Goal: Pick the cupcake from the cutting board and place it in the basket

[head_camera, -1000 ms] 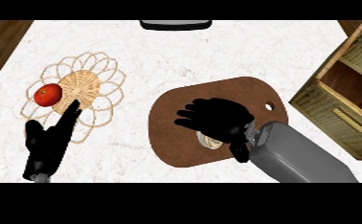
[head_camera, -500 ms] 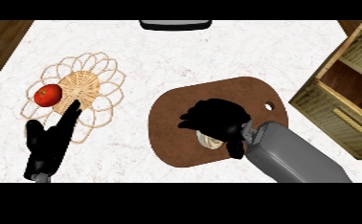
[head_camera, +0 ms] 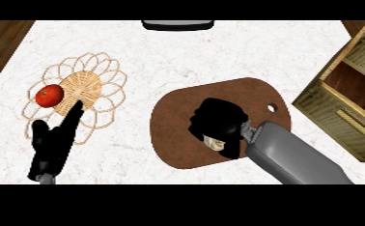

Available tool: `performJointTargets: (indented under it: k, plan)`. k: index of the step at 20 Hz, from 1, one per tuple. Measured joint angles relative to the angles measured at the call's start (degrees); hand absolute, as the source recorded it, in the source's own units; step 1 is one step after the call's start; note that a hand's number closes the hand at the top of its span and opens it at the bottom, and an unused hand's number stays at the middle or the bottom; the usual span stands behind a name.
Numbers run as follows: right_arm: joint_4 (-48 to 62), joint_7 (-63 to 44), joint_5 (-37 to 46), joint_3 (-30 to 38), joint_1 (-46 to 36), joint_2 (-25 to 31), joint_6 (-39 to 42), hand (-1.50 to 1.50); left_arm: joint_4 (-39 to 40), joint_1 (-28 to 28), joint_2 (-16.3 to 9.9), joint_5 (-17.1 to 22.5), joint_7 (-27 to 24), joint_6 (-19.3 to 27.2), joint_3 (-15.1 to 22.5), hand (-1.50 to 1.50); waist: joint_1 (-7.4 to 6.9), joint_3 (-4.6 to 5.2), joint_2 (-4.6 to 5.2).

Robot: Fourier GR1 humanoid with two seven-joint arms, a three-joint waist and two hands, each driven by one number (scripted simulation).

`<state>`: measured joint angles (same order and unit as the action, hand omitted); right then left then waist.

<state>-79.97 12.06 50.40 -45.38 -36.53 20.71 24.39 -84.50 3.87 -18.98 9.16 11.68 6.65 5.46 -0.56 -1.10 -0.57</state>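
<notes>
On the brown cutting board [head_camera: 242, 92] my right hand [head_camera: 216, 122] is curled over the cupcake [head_camera: 212, 143]; only a pale bit of the cupcake shows beneath the fingers. The wire basket [head_camera: 100, 87] with a woven centre lies at the left of the counter. My left hand [head_camera: 55, 140] rests open at the lower left, its fingers pointing up over the basket's near rim.
A red tomato [head_camera: 49, 95] sits on the basket's left side. A wooden shelf unit [head_camera: 342, 92] stands at the right edge. A dark appliance edge [head_camera: 177, 24] shows at the top centre.
My right hand has curled tighter round the cupcake, hiding more of it. The left hand has not moved.
</notes>
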Motion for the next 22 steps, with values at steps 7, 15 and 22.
performJointTargets:
  k: [7, 15, 22]
  plan:
    - [-7.0, 0.6, 1.9, 0.3, 7.9, 5.9, -3.9, 1.5, -0.7, 2.9, 0.0, -0.1, -0.6, 0.5, -1.5, 0.0, 2.85, -0.12, -0.89]
    - [-21.3, 5.4, -4.8, 9.2, 24.8, 24.0, -11.3, 1.5, -4.4, 10.4, -0.7, 1.6, 0.1, 2.1, -5.2, 0.0, 10.24, -0.26, -2.09]
    - [-30.1, 9.3, -28.0, 19.9, 37.1, 22.5, -12.6, 1.5, -7.1, 13.8, -0.7, 2.3, -0.1, 2.7, -7.0, 0.0, 12.72, -0.14, -1.45]
